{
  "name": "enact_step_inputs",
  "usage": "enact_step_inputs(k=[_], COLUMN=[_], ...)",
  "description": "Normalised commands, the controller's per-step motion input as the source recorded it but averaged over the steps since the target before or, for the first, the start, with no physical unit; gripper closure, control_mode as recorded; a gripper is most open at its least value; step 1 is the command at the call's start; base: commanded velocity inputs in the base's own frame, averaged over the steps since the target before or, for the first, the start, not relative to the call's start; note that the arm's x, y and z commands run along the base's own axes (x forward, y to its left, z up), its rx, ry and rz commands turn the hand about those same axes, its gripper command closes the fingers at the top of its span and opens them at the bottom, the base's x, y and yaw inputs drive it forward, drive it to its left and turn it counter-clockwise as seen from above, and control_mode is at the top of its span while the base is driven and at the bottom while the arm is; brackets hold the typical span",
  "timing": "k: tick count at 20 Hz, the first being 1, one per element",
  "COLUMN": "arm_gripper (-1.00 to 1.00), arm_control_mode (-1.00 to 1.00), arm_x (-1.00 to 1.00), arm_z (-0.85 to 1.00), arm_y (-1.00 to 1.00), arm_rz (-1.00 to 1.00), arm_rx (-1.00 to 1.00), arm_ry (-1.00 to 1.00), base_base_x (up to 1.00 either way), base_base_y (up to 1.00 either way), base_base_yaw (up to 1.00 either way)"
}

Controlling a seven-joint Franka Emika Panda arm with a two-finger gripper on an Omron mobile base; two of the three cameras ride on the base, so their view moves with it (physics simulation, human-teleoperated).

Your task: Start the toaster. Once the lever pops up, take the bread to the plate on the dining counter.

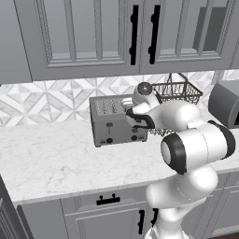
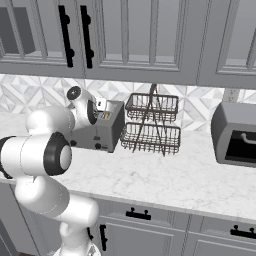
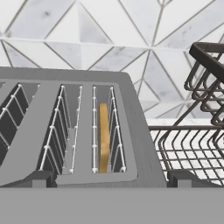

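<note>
The brushed-grey toaster (image 1: 113, 122) stands on the marble counter by the tiled wall, with black levers and knobs on its front. It also shows in the right base view as the toaster (image 2: 100, 131). The bread (image 3: 103, 136) stands on edge, sunk in the rightmost slot of the toaster (image 3: 131, 131). My gripper (image 3: 113, 178) hovers just above the toaster's front right corner, open, with nothing between its fingers. My arm hides the toaster's right end in the left base view. The plate and the dining counter are out of view.
A dark two-tier wire basket rack (image 2: 151, 125) stands right beside the toaster. A bigger grey box appliance (image 2: 235, 132) sits farther right. Upper cabinets (image 1: 93, 32) hang low overhead. Bare marble counter (image 1: 56, 158) lies in front of and left of the toaster.
</note>
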Motion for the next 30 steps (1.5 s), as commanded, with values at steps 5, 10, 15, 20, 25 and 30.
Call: enact_step_inputs(k=[5, 10, 15, 20, 25, 30], arm_gripper=[-1.0, -1.0, -1.0, -1.0, -1.0, -1.0], arm_control_mode=[-1.0, -1.0, -1.0, -1.0, -1.0, -1.0], arm_x=[0.0, 0.0, 0.0, 0.0, 0.0, 0.0], arm_z=[0.0, 0.0, 0.0, 0.0, 0.0, 0.0], arm_y=[0.0, 0.0, 0.0, 0.0, 0.0, 0.0], arm_rz=[0.0, 0.0, 0.0, 0.0, 0.0, 0.0], arm_rx=[0.0, 0.0, 0.0, 0.0, 0.0, 0.0], arm_ry=[0.0, 0.0, 0.0, 0.0, 0.0, 0.0], base_base_x=[0.0, 0.0, 0.0, 0.0, 0.0, 0.0], base_base_y=[0.0, 0.0, 0.0, 0.0, 0.0, 0.0], base_base_yaw=[0.0, 0.0, 0.0, 0.0, 0.0, 0.0])
